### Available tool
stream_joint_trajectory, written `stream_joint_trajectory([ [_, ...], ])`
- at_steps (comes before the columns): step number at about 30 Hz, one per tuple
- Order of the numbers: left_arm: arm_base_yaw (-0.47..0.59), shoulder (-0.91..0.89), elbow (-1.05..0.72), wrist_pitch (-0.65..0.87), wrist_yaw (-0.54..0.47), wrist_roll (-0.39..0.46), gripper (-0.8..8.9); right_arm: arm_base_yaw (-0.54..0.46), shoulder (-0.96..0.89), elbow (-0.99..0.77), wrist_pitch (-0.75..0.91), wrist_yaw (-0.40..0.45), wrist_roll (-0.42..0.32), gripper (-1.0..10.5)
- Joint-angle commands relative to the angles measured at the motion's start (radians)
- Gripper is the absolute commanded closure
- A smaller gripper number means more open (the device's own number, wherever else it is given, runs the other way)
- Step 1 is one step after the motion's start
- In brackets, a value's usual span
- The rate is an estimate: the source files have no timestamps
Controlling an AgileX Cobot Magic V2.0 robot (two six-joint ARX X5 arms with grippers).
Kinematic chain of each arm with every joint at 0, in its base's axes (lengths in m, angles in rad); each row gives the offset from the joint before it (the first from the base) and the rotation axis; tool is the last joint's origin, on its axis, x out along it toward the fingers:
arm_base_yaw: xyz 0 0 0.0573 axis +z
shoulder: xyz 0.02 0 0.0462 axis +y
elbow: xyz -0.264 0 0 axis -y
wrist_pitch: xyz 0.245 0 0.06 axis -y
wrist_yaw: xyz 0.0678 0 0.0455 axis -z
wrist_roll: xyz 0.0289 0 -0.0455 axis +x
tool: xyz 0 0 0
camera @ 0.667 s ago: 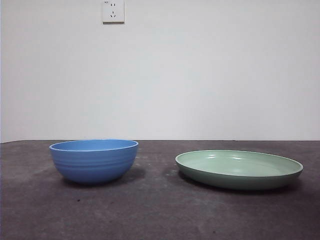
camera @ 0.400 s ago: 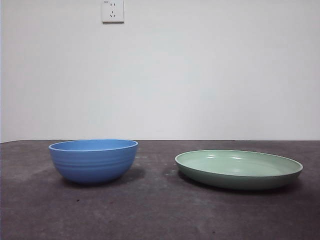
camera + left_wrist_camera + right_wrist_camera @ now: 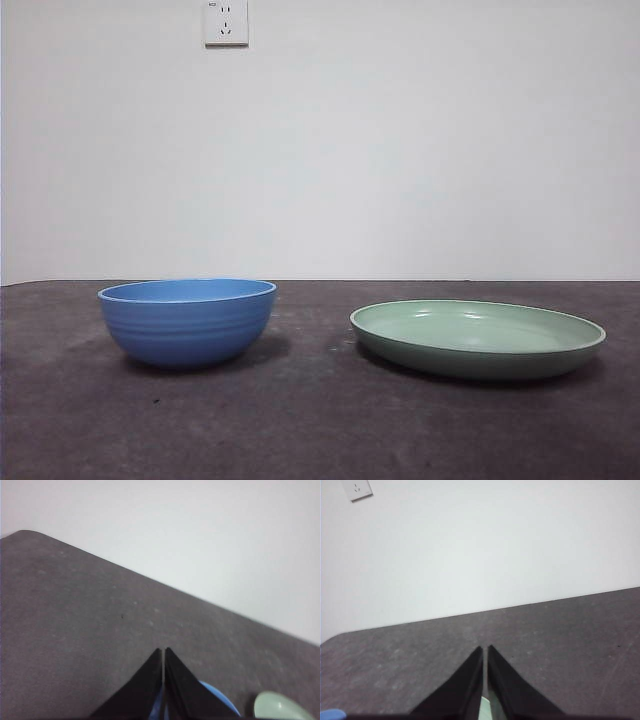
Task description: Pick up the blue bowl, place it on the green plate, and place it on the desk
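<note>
The blue bowl (image 3: 187, 321) stands upright on the desk (image 3: 300, 420) at the left of the front view. To its right, apart from it, rests the green plate (image 3: 477, 338), wide and shallow. Neither arm shows in the front view. My left gripper (image 3: 163, 652) is shut and holds nothing; past its jaws peek a piece of the blue bowl (image 3: 220, 702) and a sliver of the green plate (image 3: 275, 707). Shut and holding nothing as well, my right gripper (image 3: 484, 650) hangs above the desk, with a blue bowl edge (image 3: 331, 714) at the picture's corner.
A white wall rises behind the desk, with a white socket (image 3: 226, 22) high on it. The desk's far edge (image 3: 320, 281) runs level behind both dishes.
</note>
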Motion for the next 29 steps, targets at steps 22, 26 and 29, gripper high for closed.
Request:
stream_joint_trajectory([
  [22,-0.061,0.584,0.392,-0.392,0.455,0.402,8.05,0.026,0.695,0.551,-0.709,-0.355,-0.380,9.4],
  [26,-0.085,0.587,0.392,-0.407,0.455,0.421,8.05,0.060,0.727,0.552,-0.739,-0.392,-0.385,9.4],
  [29,-0.091,0.587,0.392,-0.412,0.455,0.422,8.05,0.076,0.731,0.552,-0.739,-0.393,-0.390,9.4],
])
